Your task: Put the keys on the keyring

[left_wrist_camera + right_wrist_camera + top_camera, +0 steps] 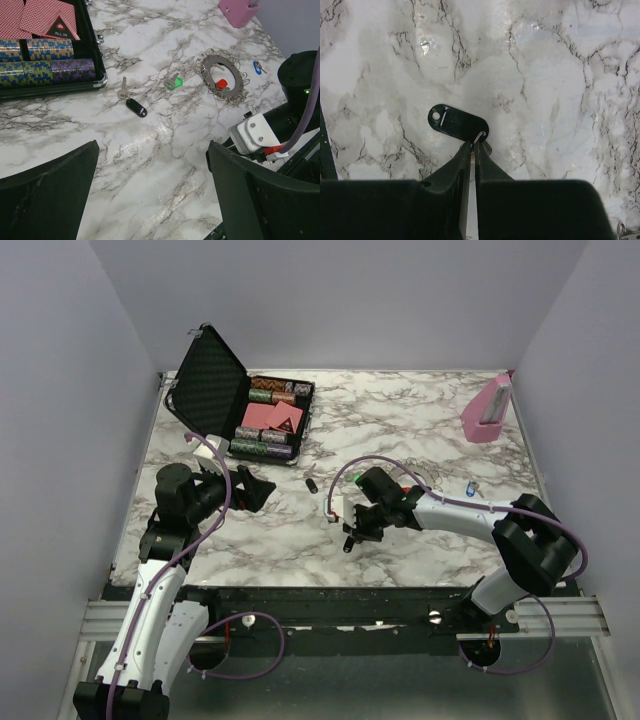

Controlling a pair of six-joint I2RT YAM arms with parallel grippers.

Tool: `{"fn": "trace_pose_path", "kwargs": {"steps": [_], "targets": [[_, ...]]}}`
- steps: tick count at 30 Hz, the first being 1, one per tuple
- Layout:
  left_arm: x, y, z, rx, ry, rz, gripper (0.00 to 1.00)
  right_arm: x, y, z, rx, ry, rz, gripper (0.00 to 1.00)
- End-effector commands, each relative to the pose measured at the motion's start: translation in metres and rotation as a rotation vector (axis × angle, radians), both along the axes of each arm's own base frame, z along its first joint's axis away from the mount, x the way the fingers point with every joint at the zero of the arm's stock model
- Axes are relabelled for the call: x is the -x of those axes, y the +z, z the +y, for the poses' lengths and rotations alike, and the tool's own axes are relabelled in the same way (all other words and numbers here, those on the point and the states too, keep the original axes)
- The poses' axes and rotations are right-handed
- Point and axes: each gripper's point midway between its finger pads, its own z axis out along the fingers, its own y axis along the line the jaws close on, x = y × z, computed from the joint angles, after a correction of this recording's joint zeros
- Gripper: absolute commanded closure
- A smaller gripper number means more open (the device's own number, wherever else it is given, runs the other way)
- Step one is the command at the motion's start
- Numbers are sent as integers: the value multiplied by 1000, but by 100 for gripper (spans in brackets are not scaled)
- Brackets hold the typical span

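My right gripper (pixel 475 147) is shut on the small metal ring of a black-headed key (pixel 458 121), pinched at its fingertips low over the marble; whether the key touches the table I cannot tell. In the top view this gripper (pixel 352 532) is near the table's middle front. A second black-headed key (pixel 136 107) lies flat near the case. The keyring (pixel 222 80), a lacy silver chain circle, holds a red-headed key (pixel 221 83). A green-headed key (pixel 174 82) and a blue-headed key (pixel 257 67) lie loose beside it. My left gripper (pixel 152 200) is open over bare marble, nothing between its fingers.
An open black case (pixel 270 415) with poker chips and red cards stands at the back left. A pink stand (pixel 488 410) sits at the back right. The right arm's purple cable (pixel 345 472) arcs over the table's middle.
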Motion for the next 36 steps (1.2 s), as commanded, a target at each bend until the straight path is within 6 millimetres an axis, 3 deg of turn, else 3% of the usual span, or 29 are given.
{"fn": "trace_pose_path", "kwargs": {"steps": [1,14,22,29,36], "targets": [[-1,15,0,0,-8,-49,1,-11,6,-2,11,-26,-24,86],[-1,14,0,0,-8,-47,1,-14,10,-1,-1,-41,-11,99],[4,20,-6,13,-59,-78,1,-11,25,0,-58,-21,42,99],[41,54,-42,116,-328,-304,10,1,76,10,-244,59,132,99],[87,55,-91,77,-543,-465,18,16,139,19,-439,188,168,99]]}}
